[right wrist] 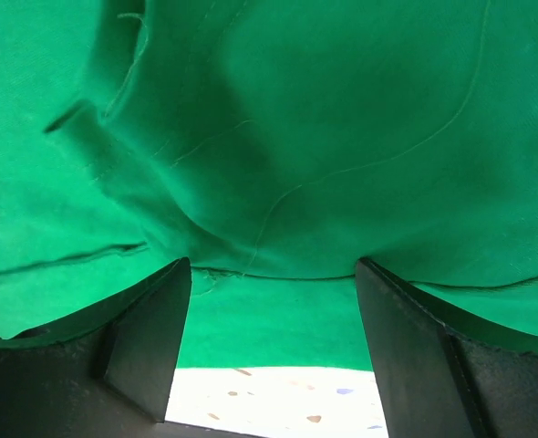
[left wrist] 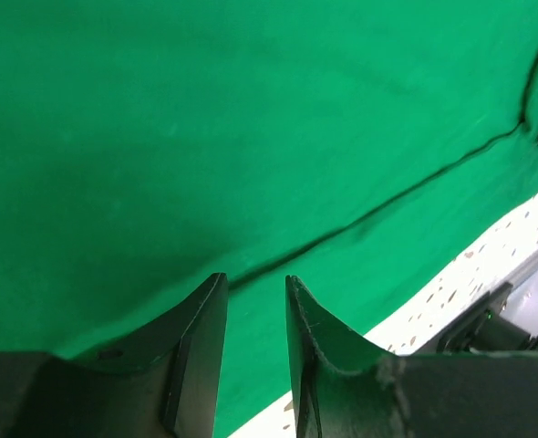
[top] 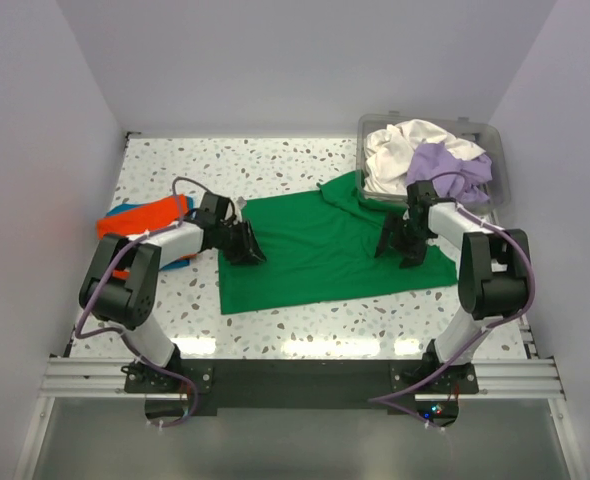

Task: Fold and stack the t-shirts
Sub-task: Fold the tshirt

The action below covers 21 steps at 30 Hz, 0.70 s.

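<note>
A white desk (top: 275, 165) speckled with grey and brown chips fills the floor of a small booth. Plain pale walls (top: 305, 60) close it in at the back and on both sides. Light glares off the desk along its far edge and again in patches near the front. Across the near edge runs a metal rail (top: 295, 378), and both arm bases are fixed to it.

The green t-shirt (top: 315, 255) lies spread roughly flat in the middle of the desk, with its far right corner reaching up to the clear plastic bin (top: 499, 160). The bin sits in the far right corner and holds a rumpled white t-shirt (top: 400, 150), with a lavender t-shirt (top: 445, 165) heaped beside it. At the left, an orange t-shirt (top: 140, 218) lies folded flat, and a sliver of blue cloth (top: 178, 264) shows under it.

The left fingers (top: 247, 247) rest at the green shirt's left edge. They stand only narrowly apart, and flat cloth shows through the gap. The right fingers (top: 399, 247) are spread wide over the shirt's right side, with nothing held between them.
</note>
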### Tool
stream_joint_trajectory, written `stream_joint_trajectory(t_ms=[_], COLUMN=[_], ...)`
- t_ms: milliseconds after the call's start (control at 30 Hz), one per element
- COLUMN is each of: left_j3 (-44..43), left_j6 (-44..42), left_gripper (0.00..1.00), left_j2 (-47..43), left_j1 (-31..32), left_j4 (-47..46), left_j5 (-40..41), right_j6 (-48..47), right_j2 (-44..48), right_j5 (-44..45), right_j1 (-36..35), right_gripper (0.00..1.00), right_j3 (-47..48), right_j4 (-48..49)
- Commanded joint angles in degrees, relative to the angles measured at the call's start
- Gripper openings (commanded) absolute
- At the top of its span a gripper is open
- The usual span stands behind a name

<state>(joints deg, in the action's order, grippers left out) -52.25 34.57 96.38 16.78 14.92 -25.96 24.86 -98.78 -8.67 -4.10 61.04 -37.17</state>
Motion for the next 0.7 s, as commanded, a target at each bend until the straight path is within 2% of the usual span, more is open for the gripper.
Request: stream_joint_trajectory(t_ms=[0,267,667], left_j3=[4.33,8.74,11.55], left_j6=[2.52,1.73,-0.64], left_gripper=[0.36,0.34,0.34], left_j2=[0.48,-4.35,-9.27], left_j1=[0.10,-0.25,-0.52], left_j4=[-5.52,3.45,12.50], left_j5=[-3.75,5.12,11.45], right_j6=[2.73,6.51,10.12], right_j2=[-1.32,-1.68,7.28], right_j5=[-0.47,2.51,-0.12], right_j1=[-0.03,-0.91,-1.53], right_gripper=[0.76,0.73,0.73], right_j3=[-1.44,-2.85,-10.85], right_j4=[2.46,-12.11,-19.08])
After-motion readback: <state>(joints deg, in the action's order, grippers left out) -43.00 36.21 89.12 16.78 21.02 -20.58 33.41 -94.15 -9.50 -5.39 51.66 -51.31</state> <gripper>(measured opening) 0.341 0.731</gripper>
